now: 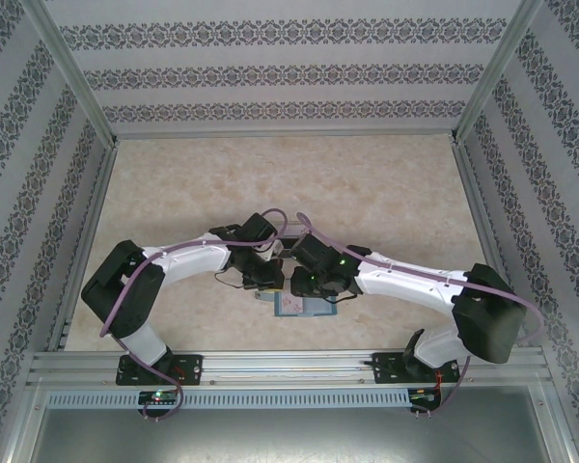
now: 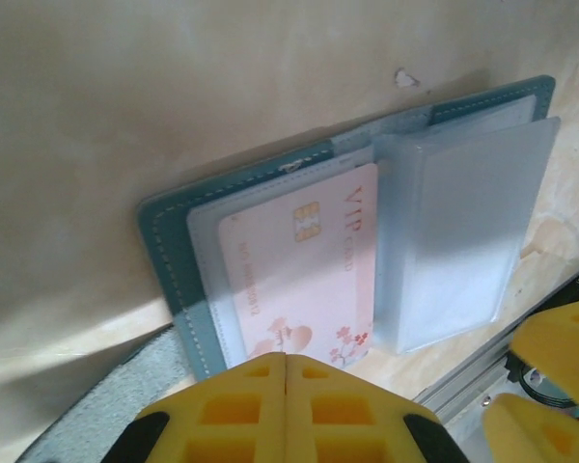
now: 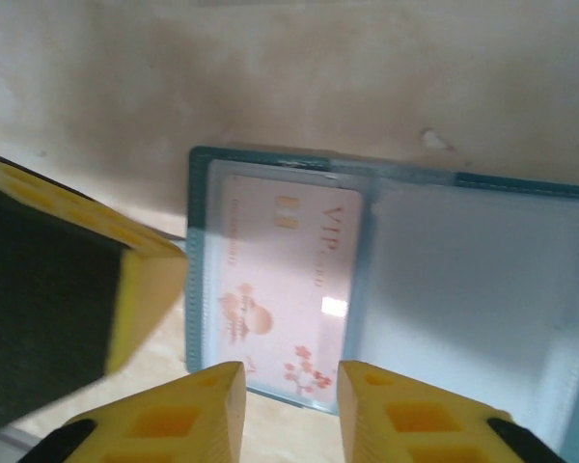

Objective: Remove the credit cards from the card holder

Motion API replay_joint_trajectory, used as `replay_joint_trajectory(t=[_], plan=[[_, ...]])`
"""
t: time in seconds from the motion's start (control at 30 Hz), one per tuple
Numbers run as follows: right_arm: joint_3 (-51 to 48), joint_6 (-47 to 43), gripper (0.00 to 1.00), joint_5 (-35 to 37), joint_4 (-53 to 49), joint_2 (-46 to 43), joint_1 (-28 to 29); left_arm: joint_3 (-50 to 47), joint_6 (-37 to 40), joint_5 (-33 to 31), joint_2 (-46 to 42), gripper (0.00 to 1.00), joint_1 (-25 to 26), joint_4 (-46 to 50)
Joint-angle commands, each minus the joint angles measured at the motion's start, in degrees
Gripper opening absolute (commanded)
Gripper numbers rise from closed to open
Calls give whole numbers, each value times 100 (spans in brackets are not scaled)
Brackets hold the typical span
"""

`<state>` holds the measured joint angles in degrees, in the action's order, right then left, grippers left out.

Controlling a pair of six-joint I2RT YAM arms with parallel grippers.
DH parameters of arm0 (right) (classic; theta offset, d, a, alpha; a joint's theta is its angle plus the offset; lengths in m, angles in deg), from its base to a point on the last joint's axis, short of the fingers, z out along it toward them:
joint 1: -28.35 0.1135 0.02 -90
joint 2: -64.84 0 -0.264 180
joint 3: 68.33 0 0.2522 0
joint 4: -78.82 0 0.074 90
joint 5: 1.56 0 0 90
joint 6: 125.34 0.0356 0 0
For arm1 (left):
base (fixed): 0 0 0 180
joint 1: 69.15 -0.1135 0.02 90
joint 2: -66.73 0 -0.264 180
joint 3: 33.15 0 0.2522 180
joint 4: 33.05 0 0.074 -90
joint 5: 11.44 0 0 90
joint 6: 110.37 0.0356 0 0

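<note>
The card holder [image 1: 294, 307] lies open on the table between both grippers, its teal border [image 2: 164, 253] [image 3: 195, 241] framing clear sleeves. A pale pink credit card [image 2: 304, 270] [image 3: 280, 280] with a chip, "VIP" lettering and flower prints sits in the left sleeve. The right sleeves [image 2: 463, 241] [image 3: 463, 289] look frosted, and I cannot tell what they hold. My left gripper [image 2: 286, 359] [image 1: 261, 280] is shut with nothing between its fingers, its tip over the card's near edge. My right gripper [image 3: 291, 381] [image 1: 307, 280] stands open just off the holder's near edge, a gap between its fingers in line with the card.
An aluminium rail [image 1: 289, 362] [image 2: 473, 371] runs along the table's near edge, close in front of the holder. Patterned walls [image 1: 39, 145] close in the sides and back. Free table [image 1: 289, 183] stretches behind the arms. The left gripper's finger [image 3: 140, 289] shows beside the holder's left edge.
</note>
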<state>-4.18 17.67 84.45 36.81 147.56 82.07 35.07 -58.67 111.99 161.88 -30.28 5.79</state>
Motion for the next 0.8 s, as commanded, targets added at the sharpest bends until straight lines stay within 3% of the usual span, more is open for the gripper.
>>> replay_joint_trajectory(t=[0.0, 0.2, 0.77], plan=[[-164, 167, 30, -405, 628, 227, -86, -11, -101, 140, 144, 1, 85, -223], [-212, 154, 25, -539, 864, 561, -168, -29, 2, 122, 331, 0, 94, -174], [-309, -41, 25, -418, 838, 1078, -207, -23, 271, -231, 469, 0, 94, 330]])
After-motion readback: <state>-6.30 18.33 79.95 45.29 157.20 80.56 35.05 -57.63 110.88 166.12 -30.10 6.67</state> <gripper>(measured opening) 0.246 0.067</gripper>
